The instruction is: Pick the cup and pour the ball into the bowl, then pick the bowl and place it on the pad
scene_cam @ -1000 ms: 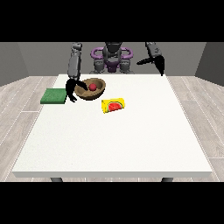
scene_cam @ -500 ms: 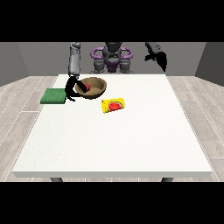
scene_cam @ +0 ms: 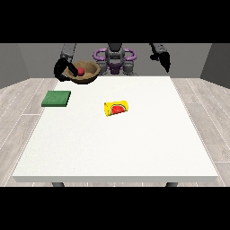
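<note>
A brown wooden bowl (scene_cam: 86, 72) hangs in the air above the table's far left part, tilted a little, with a red ball (scene_cam: 81, 71) inside it. The hand at the view's left (scene_cam: 61, 70) grips the bowl's left rim with curled fingers. A green square pad (scene_cam: 56, 98) lies flat on the table's left side, below and in front of the bowl. A yellow cup (scene_cam: 116, 108) with a watermelon picture lies on its side near the table's middle. The hand at the view's right (scene_cam: 164, 59) is raised above the far right corner and holds nothing.
The white table (scene_cam: 134, 148) stretches wide towards the camera. The robot's torso (scene_cam: 115, 60) stands behind the far edge.
The hand at the view's left has lifted the bowl with the ball off the table, up and slightly left. The hand at the view's right rose a little.
</note>
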